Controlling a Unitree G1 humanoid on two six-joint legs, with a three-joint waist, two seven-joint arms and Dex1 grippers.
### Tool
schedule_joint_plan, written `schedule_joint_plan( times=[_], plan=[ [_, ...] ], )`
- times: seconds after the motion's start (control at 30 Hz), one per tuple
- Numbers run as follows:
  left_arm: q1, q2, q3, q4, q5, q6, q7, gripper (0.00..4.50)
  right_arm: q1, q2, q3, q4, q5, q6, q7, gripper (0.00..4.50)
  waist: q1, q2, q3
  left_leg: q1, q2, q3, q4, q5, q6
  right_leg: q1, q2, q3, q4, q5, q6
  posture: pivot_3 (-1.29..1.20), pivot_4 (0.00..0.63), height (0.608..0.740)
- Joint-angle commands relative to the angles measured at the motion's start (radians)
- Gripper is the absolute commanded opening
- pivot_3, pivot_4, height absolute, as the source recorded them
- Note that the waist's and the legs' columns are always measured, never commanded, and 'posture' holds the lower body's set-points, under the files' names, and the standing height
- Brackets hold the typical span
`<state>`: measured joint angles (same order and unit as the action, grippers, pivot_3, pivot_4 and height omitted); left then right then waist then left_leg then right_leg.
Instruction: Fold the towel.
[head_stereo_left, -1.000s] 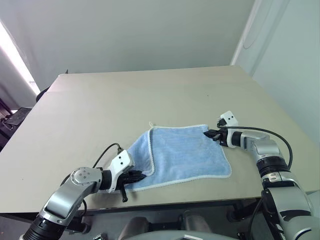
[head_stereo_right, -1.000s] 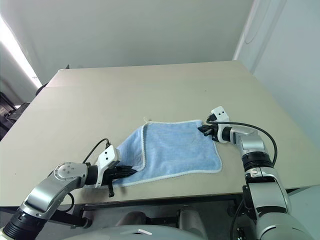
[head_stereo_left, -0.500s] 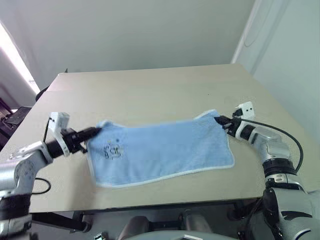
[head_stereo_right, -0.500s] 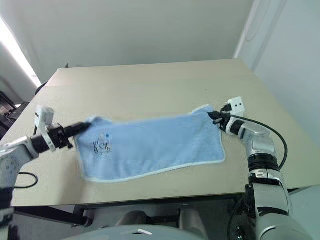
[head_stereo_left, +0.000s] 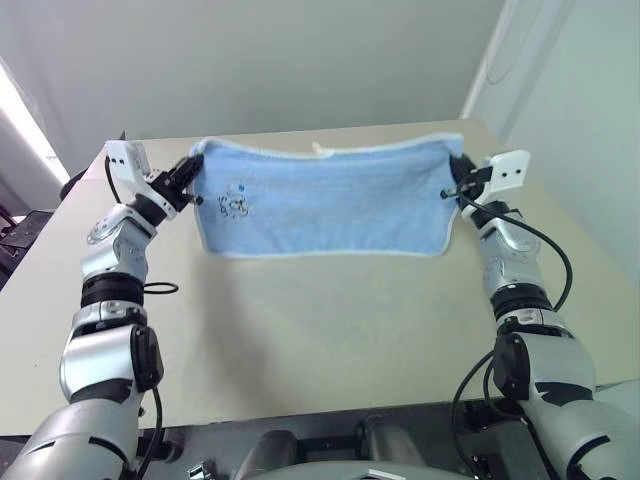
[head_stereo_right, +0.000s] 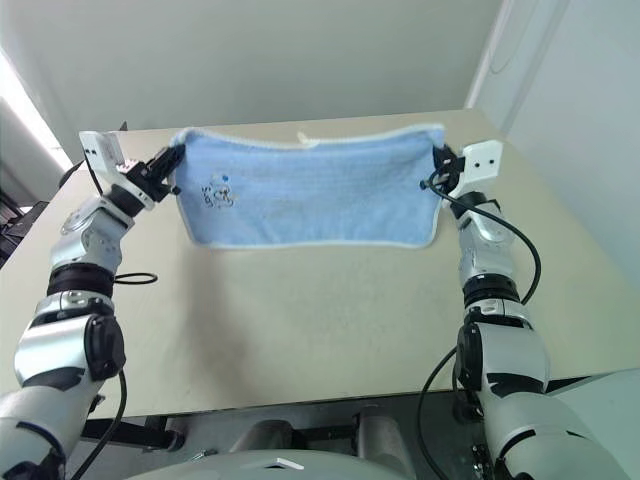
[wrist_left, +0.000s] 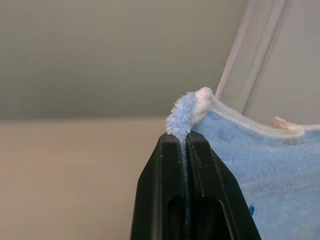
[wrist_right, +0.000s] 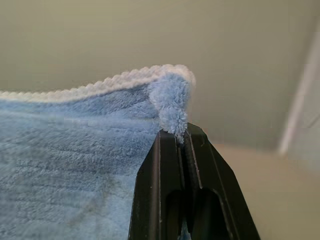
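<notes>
The light-blue towel (head_stereo_left: 325, 200) with white stitched edging hangs spread out in the air above the table, stretched between my two grippers. My left gripper (head_stereo_left: 190, 172) is shut on its upper left corner, and the black fingers (wrist_left: 187, 150) pinch the bunched corner. My right gripper (head_stereo_left: 458, 178) is shut on the upper right corner, also seen as the towel corner (wrist_right: 172, 107) clamped between the fingers. A small dark motif (head_stereo_left: 236, 204) shows near the towel's left side and a white loop (head_stereo_left: 321, 150) sticks up from the top edge. The lower edge hangs free.
The beige table (head_stereo_left: 320, 320) lies below the towel, with its far edge near the grey wall. Cables run along both arms. Dark objects (head_stereo_left: 20, 220) stand beyond the table's left edge.
Both grippers have risen and moved forward, lifting the towel off the table. The left one swung out to the left with its corner, unfolding the towel until it hangs stretched in the air.
</notes>
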<state>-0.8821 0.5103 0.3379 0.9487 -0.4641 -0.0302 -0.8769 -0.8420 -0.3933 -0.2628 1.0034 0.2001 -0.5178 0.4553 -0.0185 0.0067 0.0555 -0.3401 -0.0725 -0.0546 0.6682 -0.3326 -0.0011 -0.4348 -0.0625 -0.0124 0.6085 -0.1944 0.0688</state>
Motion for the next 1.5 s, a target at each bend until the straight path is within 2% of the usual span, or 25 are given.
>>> schedule_joint_plan(
  times=[0.03, 0.2, 0.3, 0.4, 0.67, 0.93, 1.13, 1.27, 1.5],
  plan=[
    [0.063, 0.007, 0.021, -0.106, -0.024, -0.126, -0.149, 0.03, 0.034, 0.014, -0.03, -0.062, 0.048, -0.131, 0.055, 0.0, -0.001, 0.0, 0.0, 0.001, 0.0, 0.0, -0.002, 0.0, 0.0, 0.0, 0.0, 0.001, -0.001, 0.0, 0.0, 0.0, 0.0, 0.74],
    [0.377, 0.03, -0.026, -0.367, 0.02, -0.169, -0.243, 0.03, 0.219, 0.026, -0.022, -0.203, 0.113, -0.145, 0.194, 0.0, -0.007, 0.001, -0.002, 0.0, 0.002, 0.001, -0.006, 0.0, 0.001, 0.0, 0.001, 0.002, -0.006, 0.0, 0.0, 0.0, 0.0, 0.74],
    [0.572, 0.039, -0.024, -0.53, 0.015, -0.156, -0.238, 0.03, 0.368, 0.029, -0.005, -0.327, 0.144, -0.132, 0.26, 0.0, 0.001, 0.001, -0.002, 0.0, 0.001, 0.001, -0.005, -0.004, 0.007, 0.0, 0.001, 0.003, -0.007, 0.0, 0.0, 0.0, 0.0, 0.74],
    [0.705, 0.048, -0.015, -0.663, -0.013, -0.112, -0.227, 0.03, 0.479, 0.022, 0.006, -0.437, 0.166, -0.092, 0.293, 0.0, 0.01, 0.001, -0.002, 0.0, 0.002, 0.001, -0.005, -0.005, 0.01, 0.001, 0.001, 0.003, -0.007, 0.001, 0.001, 0.0, 0.0, 0.74],
    [0.936, 0.093, 0.075, -0.885, -0.151, 0.036, -0.24, 0.03, 0.732, -0.043, 0.003, -0.693, 0.222, 0.058, 0.354, 0.0, 0.027, 0.002, -0.002, 0.009, 0.002, 0.001, 0.0, -0.005, 0.01, 0.011, 0.003, 0.003, -0.007, 0.001, 0.0, 0.0, 0.0, 0.74],
    [1.104, 0.138, 0.097, -0.882, -0.181, 0.14, -0.293, 0.03, 0.963, -0.203, 0.053, -0.873, 0.17, 0.322, 0.415, 0.0, 0.032, 0.002, -0.002, 0.014, 0.002, 0.001, -0.001, -0.005, 0.01, 0.016, 0.004, 0.003, -0.007, -0.004, 0.0, 0.0, 0.0, 0.74],
    [1.084, 0.111, 0.121, -0.836, -0.234, 0.218, -0.267, 0.03, 0.969, -0.247, 0.045, -0.935, 0.147, 0.44, 0.37, 0.0, 0.031, -0.001, 0.0, 0.02, 0.005, 0.001, -0.001, -0.006, 0.009, 0.03, 0.006, 0.003, -0.012, -0.006, 0.001, 0.0, 0.0, 0.74],
    [1.071, 0.092, 0.115, -0.801, -0.211, 0.22, -0.233, 0.03, 0.884, -0.249, 0.052, -0.9, 0.13, 0.502, 0.34, 0.0, 0.028, -0.001, 0.0, 0.02, 0.008, 0.002, -0.001, -0.006, 0.009, 0.029, 0.008, 0.003, -0.012, -0.006, 0.0, 0.0, 0.0, 0.74],
    [1.031, 0.06, 0.106, -0.772, -0.204, 0.226, -0.192, 0.03, 0.763, -0.201, 0.067, -0.791, 0.095, 0.434, 0.316, 0.0, 0.035, -0.003, -0.002, 0.019, 0.009, 0.002, -0.001, -0.006, 0.01, 0.022, 0.01, 0.003, -0.012, -0.001, -0.002, 0.0, 0.0, 0.74]
  ],
)
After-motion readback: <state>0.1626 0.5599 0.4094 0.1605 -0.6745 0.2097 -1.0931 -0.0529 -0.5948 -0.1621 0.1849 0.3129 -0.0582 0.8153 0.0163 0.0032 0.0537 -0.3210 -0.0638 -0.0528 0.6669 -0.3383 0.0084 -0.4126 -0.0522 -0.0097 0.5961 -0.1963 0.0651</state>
